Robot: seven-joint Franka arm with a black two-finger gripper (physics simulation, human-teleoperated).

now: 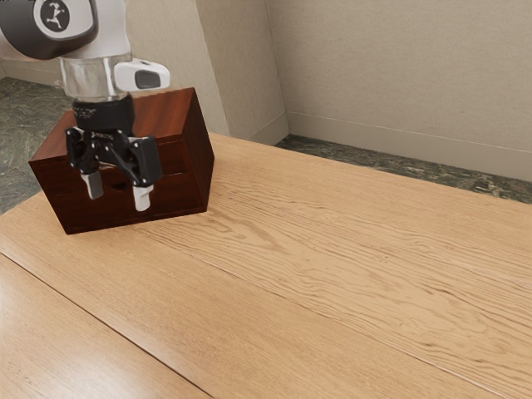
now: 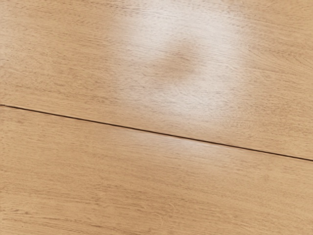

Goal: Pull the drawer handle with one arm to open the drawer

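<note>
A small dark mahogany drawer cabinet [image 1: 170, 125] stands at about ten o'clock on the bench [image 1: 349, 274] in the exterior view. Its glossy front face [image 1: 179, 195] is turned toward seven o'clock. A thin horizontal groove [image 1: 176, 175] runs across that face from nine to three, and we take it for the drawer's upper edge. The handle lies behind our claw [image 1: 117, 193], and we cannot make out its shape.

The claw hangs just in front of that face and points down. Its two white-tipped fingers [image 1: 141, 198] are spread apart and pinch nothing. We judge that the coming move turns on this: the handle lies behind the claw, toward one o'clock, so the hand must close in that way before pulling back toward seven.

The box is sharp-edged and polished, and the claw is matt black. The bench is pale oak with strong wavy grain. In the wrist view a dark seam [image 2: 146, 129] between two planks passes under the hand, with a soft shadow [image 2: 178, 61] beyond it. A beige plaster wall [image 1: 399, 66] and a mottled stone floor [image 1: 465, 176] close the scene.
</note>
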